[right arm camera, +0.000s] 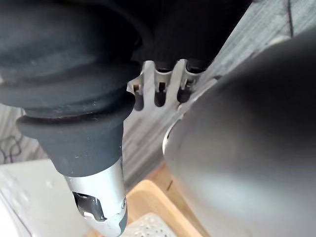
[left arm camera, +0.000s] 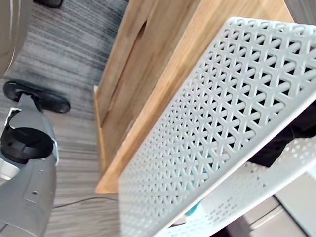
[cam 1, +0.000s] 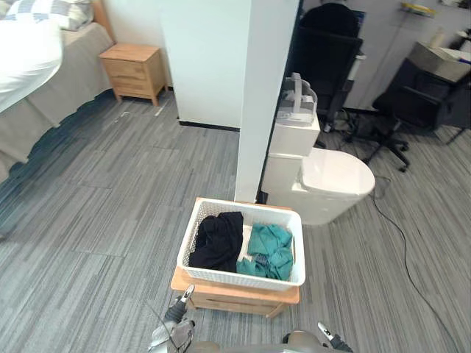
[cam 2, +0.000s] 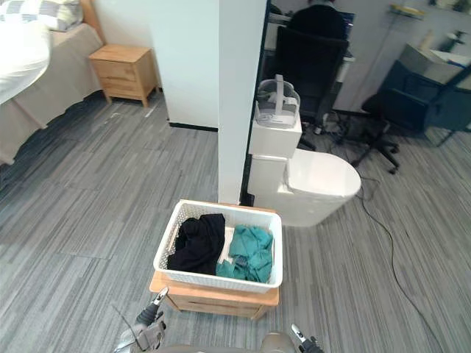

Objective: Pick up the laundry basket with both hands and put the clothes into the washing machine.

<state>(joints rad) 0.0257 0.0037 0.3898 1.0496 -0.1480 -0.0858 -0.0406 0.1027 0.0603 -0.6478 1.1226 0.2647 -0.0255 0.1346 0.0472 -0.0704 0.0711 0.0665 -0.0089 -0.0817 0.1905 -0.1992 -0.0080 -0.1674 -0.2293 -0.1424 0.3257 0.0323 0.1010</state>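
A white lattice laundry basket [cam 1: 239, 280] stands on a low wooden stand [cam 1: 235, 296] just in front of me. A black garment [cam 1: 218, 239] lies in its left half and a teal one [cam 1: 268, 251] in its right half. My left hand [cam 1: 176, 323] hangs low near the stand's front left corner, fingers relaxed, touching nothing. My right hand [cam 1: 331, 340] hangs low off the front right corner, also holding nothing. The left wrist view looks along the basket's side wall [left arm camera: 212, 113] and the stand [left arm camera: 148, 74] from close by. The right wrist view has my right hand [right arm camera: 96, 192] above a corner of the stand.
A white toilet [cam 1: 331, 184] sits right behind the basket, beside a white pillar [cam 1: 265, 95]. A bed [cam 1: 37, 66] and a wooden nightstand [cam 1: 134, 70] are at the far left. Dark office chairs [cam 1: 401, 110] stand at the far right. Grey carpet surrounds the stand.
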